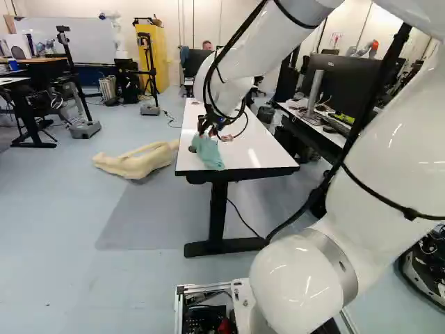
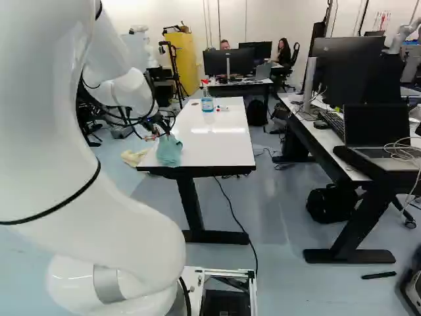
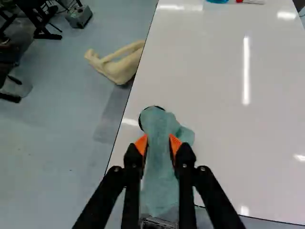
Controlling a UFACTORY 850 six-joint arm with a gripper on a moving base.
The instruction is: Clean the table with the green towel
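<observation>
In the left base view my gripper (image 1: 209, 128) is low over the near left corner of the white table (image 1: 243, 156), right at the crumpled green towel (image 1: 208, 152). The right base view also shows the towel (image 2: 170, 151) bunched by the table's near edge. Seen from the wrist, the gripper (image 3: 158, 142) stands open a little, its orange pads on either side of the towel (image 3: 159, 167), which fills the gap; the pads hold it. Part of the towel spreads ahead of the fingers, over a dark round spot, and part runs back beneath them.
A blue bottle (image 2: 207, 103) and markers (image 2: 222, 108) stand and lie farther along the table. A pale limb-like form (image 1: 139, 160) lies on the floor left of it. To the right is a desk (image 2: 322, 141) with monitors and a laptop. Another robot (image 2: 404, 33) stands far back.
</observation>
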